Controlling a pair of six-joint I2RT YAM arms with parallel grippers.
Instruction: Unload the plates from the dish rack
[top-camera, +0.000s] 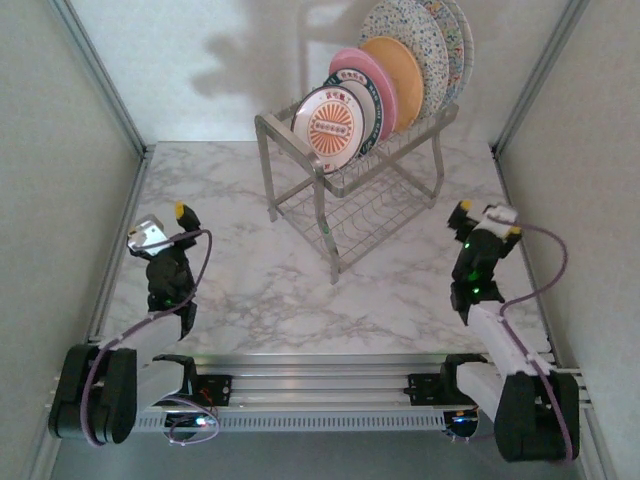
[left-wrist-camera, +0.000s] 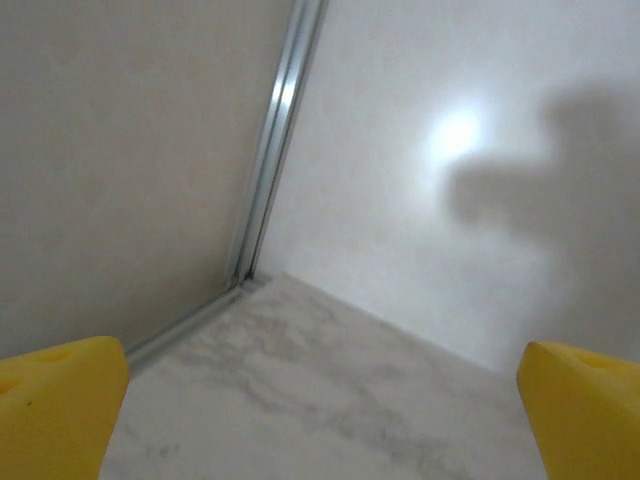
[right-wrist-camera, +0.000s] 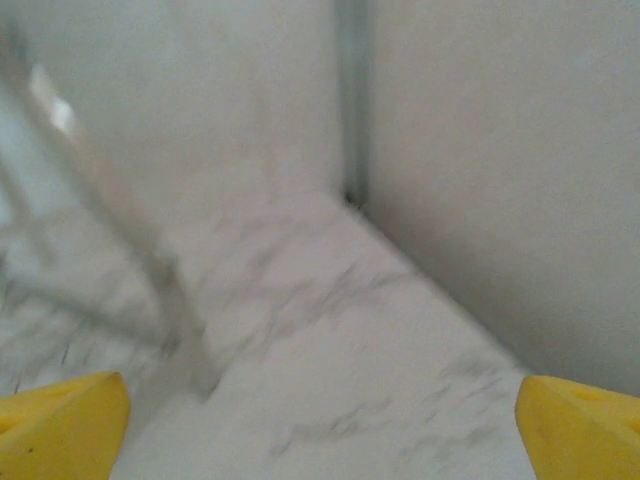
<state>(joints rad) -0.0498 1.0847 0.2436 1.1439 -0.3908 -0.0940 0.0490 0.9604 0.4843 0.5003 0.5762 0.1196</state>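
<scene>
Finding the plates (top-camera: 395, 70) standing on edge in the upper slots of the dish rack (top-camera: 322, 210), well ahead of the fingers and between the two pairs. Judging nothing unloaded yet, with none lying on the table (top-camera: 260, 290) and the whole row waiting to be lifted out. Holding the left gripper (top-camera: 165, 225) and right gripper (top-camera: 488, 218) spread fully wide, gripping nothing, touching nothing, hovering above bare marble.

The dish rack (top-camera: 322, 210) stands far-centre on the marble table (top-camera: 250, 290). Upright in its upper tier are sunburst plates (top-camera: 330, 125), a pink plate (top-camera: 365, 68), an orange plate (top-camera: 400, 75) and speckled plates (top-camera: 415, 35). The left gripper (top-camera: 165, 222) and right gripper (top-camera: 488, 218) sit well apart from it, jaws spread.
</scene>
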